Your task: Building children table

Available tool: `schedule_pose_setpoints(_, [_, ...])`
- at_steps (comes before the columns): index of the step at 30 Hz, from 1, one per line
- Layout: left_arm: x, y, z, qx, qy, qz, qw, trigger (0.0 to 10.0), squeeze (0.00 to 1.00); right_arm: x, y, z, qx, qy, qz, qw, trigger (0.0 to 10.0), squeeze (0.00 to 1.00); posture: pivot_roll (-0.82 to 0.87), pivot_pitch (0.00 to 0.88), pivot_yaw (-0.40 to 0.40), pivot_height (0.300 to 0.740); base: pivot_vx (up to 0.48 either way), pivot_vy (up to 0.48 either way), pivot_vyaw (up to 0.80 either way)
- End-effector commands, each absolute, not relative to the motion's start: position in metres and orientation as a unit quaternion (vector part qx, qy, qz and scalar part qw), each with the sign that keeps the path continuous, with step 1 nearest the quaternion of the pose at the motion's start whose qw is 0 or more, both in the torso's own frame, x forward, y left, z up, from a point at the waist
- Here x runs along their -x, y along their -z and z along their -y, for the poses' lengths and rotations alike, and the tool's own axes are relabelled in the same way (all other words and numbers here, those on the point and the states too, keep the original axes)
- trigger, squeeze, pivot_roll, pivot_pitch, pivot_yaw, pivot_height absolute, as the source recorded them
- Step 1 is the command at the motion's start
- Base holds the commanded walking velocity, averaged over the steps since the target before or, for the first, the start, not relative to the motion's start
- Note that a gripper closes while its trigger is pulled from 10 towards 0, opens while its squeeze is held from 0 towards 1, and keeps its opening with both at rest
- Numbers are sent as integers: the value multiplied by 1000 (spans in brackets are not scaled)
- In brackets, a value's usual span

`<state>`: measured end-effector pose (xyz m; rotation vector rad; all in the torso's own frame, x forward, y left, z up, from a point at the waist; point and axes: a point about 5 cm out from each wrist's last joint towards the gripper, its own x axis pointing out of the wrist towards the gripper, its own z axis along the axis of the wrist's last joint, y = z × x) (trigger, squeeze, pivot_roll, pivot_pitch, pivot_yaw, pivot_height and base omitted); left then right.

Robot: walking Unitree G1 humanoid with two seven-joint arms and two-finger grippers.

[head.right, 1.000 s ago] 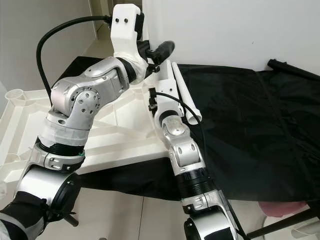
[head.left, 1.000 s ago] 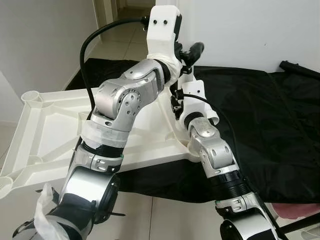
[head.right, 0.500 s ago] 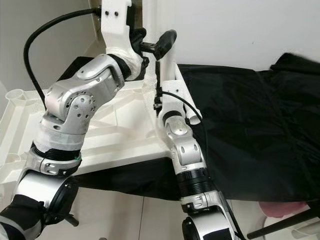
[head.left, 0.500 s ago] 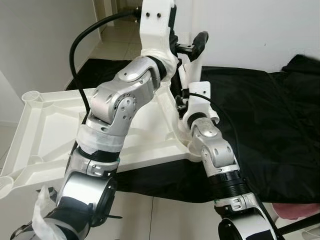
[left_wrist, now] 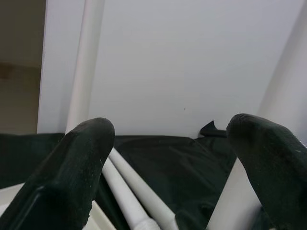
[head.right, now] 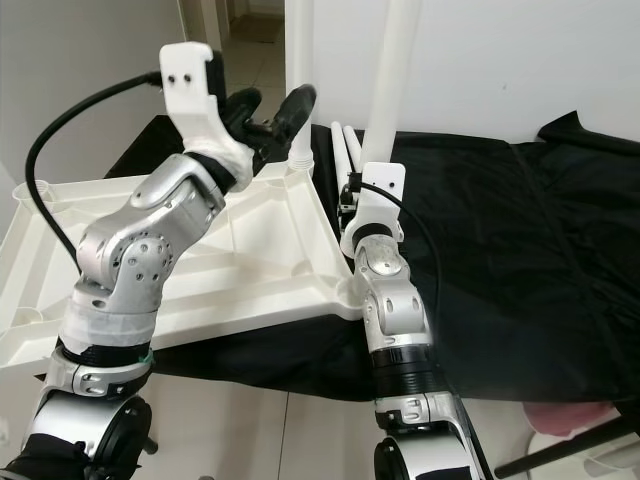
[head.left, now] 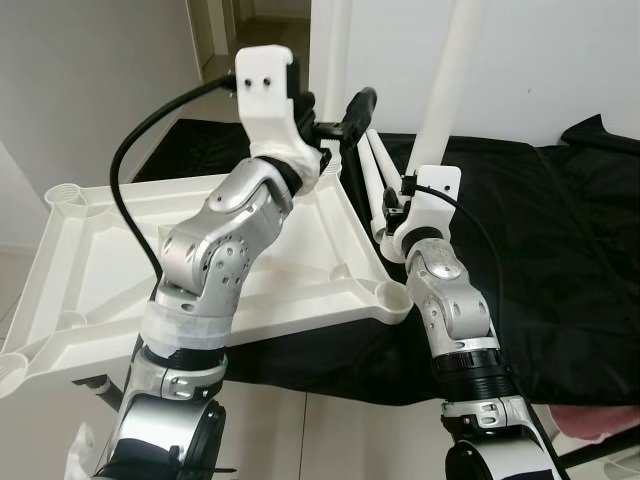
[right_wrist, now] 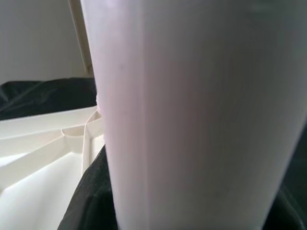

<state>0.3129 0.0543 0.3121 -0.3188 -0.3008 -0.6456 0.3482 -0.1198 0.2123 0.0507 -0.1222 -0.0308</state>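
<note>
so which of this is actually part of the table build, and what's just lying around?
Job:
- upside-down white plastic tabletop
- white tube leg held upright in right pincer
- white leg standing at the far corner
- two spare white legs lying on the cloth
- left pincer, open

Lying about:
- black cloth
- pink object, floor

"What moved?"
"The right pincer (head.left: 404, 195) lifted a white table leg (head.left: 447, 85); it now stands up in the upper middle."
"And the left pincer (head.left: 337, 118)?"
"It swung left, fingers apart, off that leg."
</note>
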Motion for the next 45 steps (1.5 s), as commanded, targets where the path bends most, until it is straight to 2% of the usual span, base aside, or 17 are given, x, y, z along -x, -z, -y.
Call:
schedule_pose_setpoints(1, [-307,-310,-52,145,346,159,913,10000,0,-344,-217,123,-32,11,84,996,10000,0,13,13,15,740,0,0,0])
schedule_pose_setpoints(8, [-302,-277,-63,126,322,148,927,10000,0,-329,-205,132,-7,-12,132,991,10000,0,11,17,13,740,0,0,0])
schedule_pose_setpoints(24, [-289,-229,-73,69,327,133,933,10000,0,-314,-173,140,-19,-70,142,987,10000,0,12,19,26,740,0,0,0])
schedule_pose_setpoints(31, [-282,-210,-71,59,357,113,925,10000,0,-312,-164,143,-14,-86,137,987,10000,0,18,21,26,740,0,0,0])
schedule_pose_setpoints(35, [-268,-193,-69,27,402,95,910,10000,0,-308,-150,144,-11,-122,122,985,10000,0,17,23,28,740,0,0,0])
schedule_pose_setpoints(45, [-252,-180,-57,17,468,55,882,10000,0,-309,-132,139,30,-186,102,977,10000,0,17,24,33,740,0,0,0])
